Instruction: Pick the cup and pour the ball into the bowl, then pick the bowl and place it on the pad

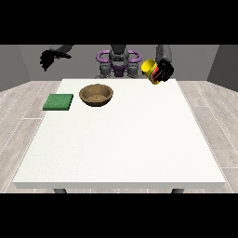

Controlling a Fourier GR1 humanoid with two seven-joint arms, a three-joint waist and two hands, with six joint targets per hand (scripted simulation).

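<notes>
A white desk [121, 139] is set on grey plank flooring [18, 116]. A yellow cup [149, 69] is held tilted by the robot hand [163, 70] at the view's right, above the far right edge. The other robot hand [48, 58] is open and empty.

A yellow cup [149, 69] hangs tilted in the air, well right of the brown bowl [96, 95]. The bowl sits upright, with a flat green pad [58, 102] just beside it on its left.
</notes>
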